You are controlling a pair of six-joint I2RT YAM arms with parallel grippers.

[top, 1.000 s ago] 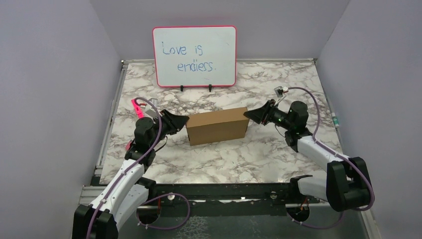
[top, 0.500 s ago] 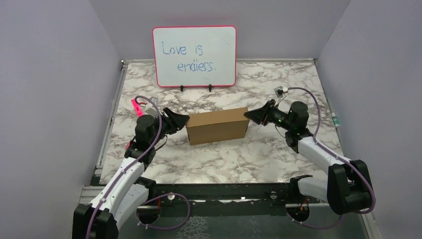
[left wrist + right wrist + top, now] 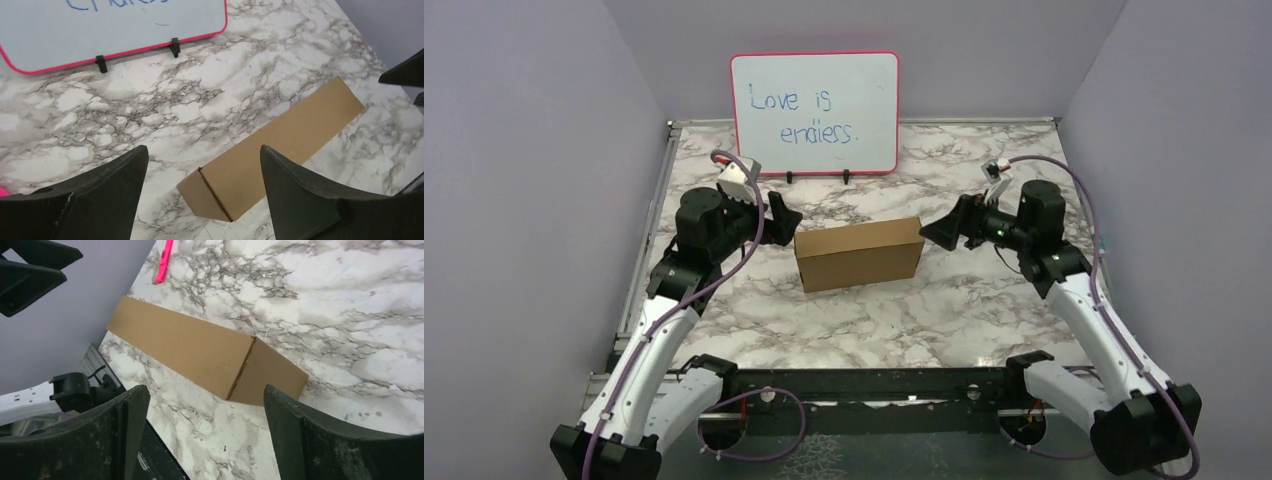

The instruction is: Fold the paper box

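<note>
The paper box is a closed brown cardboard mailer standing on its long edge in the middle of the marble table. My left gripper hovers just off its left end, open and holding nothing. In the left wrist view the box lies below and between the spread fingers of the left gripper. My right gripper hangs open a little off the box's right end, apart from it. In the right wrist view the box sits beyond the right gripper.
A pink-framed whiteboard stands at the back of the table. A pink marker lies near the left wall. Purple walls close in both sides, and a metal rail runs along the near edge.
Both grippers have opened and drawn back from the box's ends. Both arms have risen, the left one most. The box stays in place.
</note>
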